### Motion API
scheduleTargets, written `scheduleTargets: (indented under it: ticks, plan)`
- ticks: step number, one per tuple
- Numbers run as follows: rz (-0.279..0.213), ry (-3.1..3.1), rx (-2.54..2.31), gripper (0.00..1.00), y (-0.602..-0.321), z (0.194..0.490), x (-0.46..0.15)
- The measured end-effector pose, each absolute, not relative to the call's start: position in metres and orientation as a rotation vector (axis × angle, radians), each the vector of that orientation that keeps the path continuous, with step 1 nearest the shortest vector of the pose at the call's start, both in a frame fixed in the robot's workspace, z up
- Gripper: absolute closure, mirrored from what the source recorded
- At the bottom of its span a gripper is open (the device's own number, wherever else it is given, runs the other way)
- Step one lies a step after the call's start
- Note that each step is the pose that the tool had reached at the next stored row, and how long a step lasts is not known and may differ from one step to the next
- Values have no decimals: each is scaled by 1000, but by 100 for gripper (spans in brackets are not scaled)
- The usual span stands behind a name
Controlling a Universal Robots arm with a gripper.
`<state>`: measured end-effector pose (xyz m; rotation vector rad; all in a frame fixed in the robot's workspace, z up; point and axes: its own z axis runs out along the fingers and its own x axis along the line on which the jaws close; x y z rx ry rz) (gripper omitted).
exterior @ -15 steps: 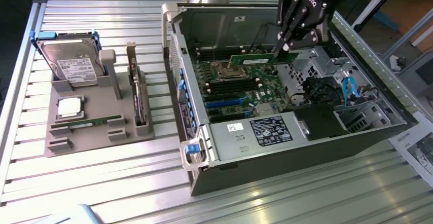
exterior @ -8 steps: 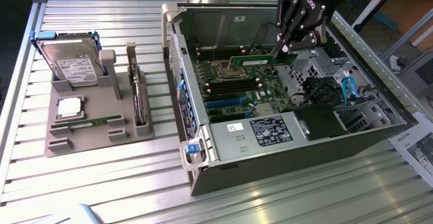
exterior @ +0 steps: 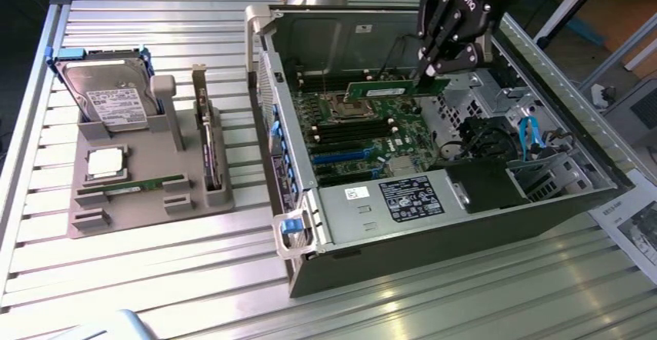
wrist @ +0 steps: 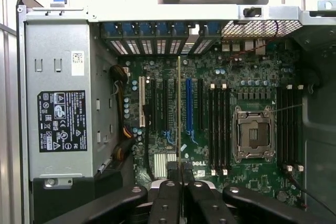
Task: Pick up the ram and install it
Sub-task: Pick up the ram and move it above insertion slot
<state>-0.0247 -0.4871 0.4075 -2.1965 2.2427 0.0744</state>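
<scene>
The ram (exterior: 395, 90) is a thin green circuit-board stick hanging level over the motherboard (exterior: 375, 136) inside the open computer case. My gripper (exterior: 432, 72) is shut on its end toward the exterior view's right. In the wrist view the ram (wrist: 179, 114) shows edge-on as a thin line running away from the gripper (wrist: 180, 170), whose dark fingertips (wrist: 172, 169) pinch it from both sides. It hovers above the board between the expansion slots, and the black memory slots (wrist: 218, 129) lie beside the processor socket (wrist: 253, 135).
The case walls (exterior: 308, 28) surround the board, with the power supply (exterior: 405, 198) and drive cage (exterior: 534, 163) inside. On the exterior view's left a grey fixture (exterior: 144, 194) holds a hard drive (exterior: 113, 98), a silver processor (exterior: 106, 163), an expansion card (exterior: 211, 151) and another green stick (exterior: 134, 188).
</scene>
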Motion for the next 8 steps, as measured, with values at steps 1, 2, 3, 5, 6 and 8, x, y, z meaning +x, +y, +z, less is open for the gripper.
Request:
scheduleTargets:
  ticks: [1,2,3,5,6,8]
  plan:
    - [74,2243,-2197,88,-486,407,-25]
    - [74,2243,-2197,88,-484,407,-25]
    - [74,2243,-2197,88,-482,407,-25]
    - [74,2243,-2197,88,-479,407,-25]
    - [74,2243,-2197,88,-478,407,-25]
    - [74,2242,-2197,88,-477,406,-25]
